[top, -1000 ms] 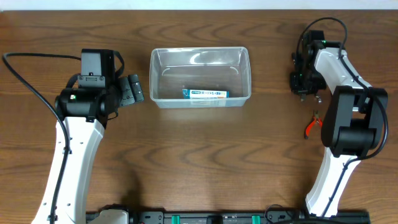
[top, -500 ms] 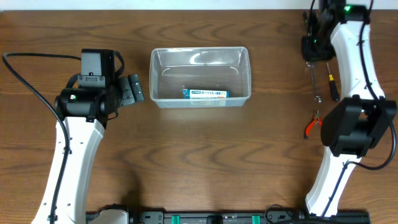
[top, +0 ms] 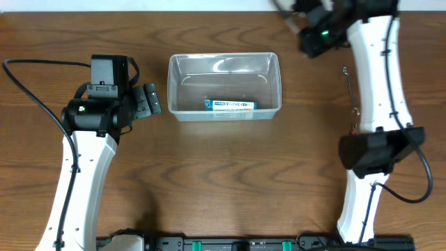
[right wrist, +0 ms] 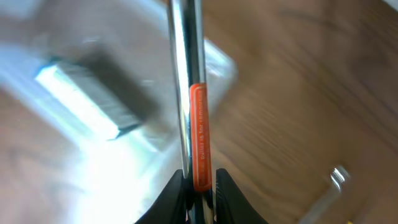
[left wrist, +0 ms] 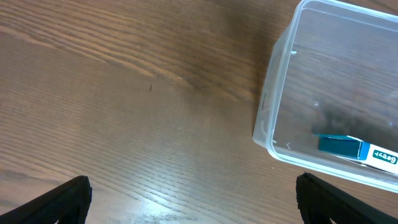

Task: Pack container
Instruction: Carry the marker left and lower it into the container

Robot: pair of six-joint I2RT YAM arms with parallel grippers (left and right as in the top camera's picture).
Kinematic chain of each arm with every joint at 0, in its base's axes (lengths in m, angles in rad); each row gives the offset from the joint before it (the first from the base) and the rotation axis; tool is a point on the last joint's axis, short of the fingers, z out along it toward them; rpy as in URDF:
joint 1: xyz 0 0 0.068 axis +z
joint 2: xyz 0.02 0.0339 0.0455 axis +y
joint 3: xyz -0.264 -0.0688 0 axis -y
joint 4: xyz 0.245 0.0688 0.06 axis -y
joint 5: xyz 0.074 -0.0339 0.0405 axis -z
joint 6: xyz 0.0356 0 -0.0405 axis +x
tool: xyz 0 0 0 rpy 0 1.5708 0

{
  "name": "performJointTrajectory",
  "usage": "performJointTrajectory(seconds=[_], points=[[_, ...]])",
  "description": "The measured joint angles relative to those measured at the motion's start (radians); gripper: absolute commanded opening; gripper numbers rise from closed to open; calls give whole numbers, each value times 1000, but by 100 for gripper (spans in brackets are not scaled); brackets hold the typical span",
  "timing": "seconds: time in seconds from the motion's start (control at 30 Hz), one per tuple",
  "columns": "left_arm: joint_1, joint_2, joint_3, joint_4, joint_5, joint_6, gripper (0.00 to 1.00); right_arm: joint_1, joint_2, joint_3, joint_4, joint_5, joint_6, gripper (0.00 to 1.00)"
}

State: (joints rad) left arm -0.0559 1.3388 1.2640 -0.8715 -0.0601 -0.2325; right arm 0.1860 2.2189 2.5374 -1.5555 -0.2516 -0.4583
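Brown wood-grain worktop [top: 230,181] carries the clear plastic rectangular container [top: 224,85] with rounded corners, which sits midway between the left and right edges, in the half nearer the far edge. A small blue-and-white box [top: 231,105] lies flat inside it against the wall facing the near edge. The left gripper [top: 149,102] hangs just beside the container's left end, apart from it. The white right arm [top: 376,77] reaches up to the far edge right of the container, and its tip is blurred there. A thin silver metal tool [top: 350,90] lies on the wood near the right edge.

From the left wrist, the two dark fingertips [left wrist: 65,200] show only at the bottom corners, spread wide with nothing between them. The container's rounded corner and rim fill the upper right, the box visible through the wall.

From the right wrist, the right gripper [right wrist: 199,184] has its fingers pinched together on a slim steel bar with an orange-red strip [right wrist: 198,134], which stands straight up through the picture. Behind it, blurred, lie the container and the box, with wood on the right.
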Motion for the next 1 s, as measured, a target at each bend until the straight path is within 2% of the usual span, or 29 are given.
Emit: performJointTrajectory(seconds=[0.33,0.5,0.77,1.0], points=[[0,0,0,0,0,0,98,179,0,-25,-34,-72,-305,10],[0,0,0,0,0,0,98,223,0,-143,-10,-76,-432,10],[0,0,0,0,0,0,98,231,0,-325,36,-74,-489,9],[0,0,0,0,0,0,98,231,0,-372,56,-74,-496,9]])
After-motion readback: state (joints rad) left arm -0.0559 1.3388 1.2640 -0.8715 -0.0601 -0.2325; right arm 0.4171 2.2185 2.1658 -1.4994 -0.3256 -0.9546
